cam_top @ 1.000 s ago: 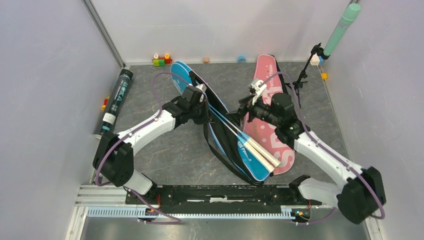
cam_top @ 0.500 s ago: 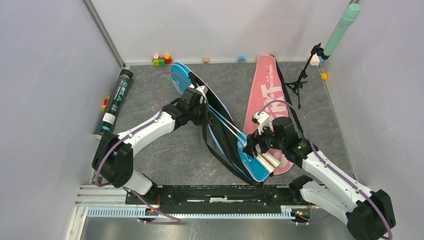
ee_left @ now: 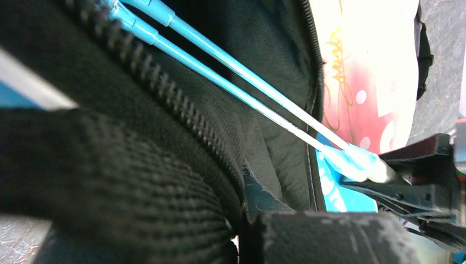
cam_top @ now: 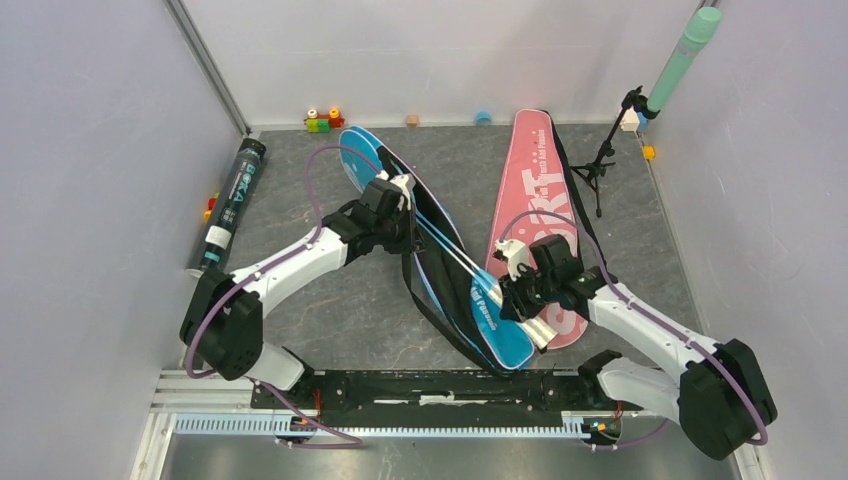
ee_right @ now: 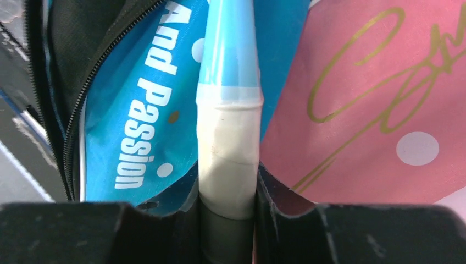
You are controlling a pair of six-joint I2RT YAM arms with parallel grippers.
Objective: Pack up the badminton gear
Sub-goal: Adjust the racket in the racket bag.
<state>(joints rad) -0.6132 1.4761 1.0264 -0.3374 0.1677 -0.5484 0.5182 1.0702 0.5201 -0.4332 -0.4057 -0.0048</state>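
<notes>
My left gripper is pinched shut on the zip edge of the long blue fabric racket bag, I judge to hold its mouth apart. My right gripper is closed around the white taped handle of the slim blue racket, which pokes from the bag's near end.

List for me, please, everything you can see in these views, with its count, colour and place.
blue racket bag: one, blue with black lining, centre, unzipped
pink racket bag: one, pink, right of the blue one
blue rackets: two, blue shafts, white handles, lying in the blue bag
tube: one, dark, by the left wall
tripod stand: one, black, far right corner
cylinder: one, mint green, above the stand
toy blocks: several, mixed colours, along the walls
left gripper: shut on the blue bag's edge
right gripper: shut on one racket handle
</notes>
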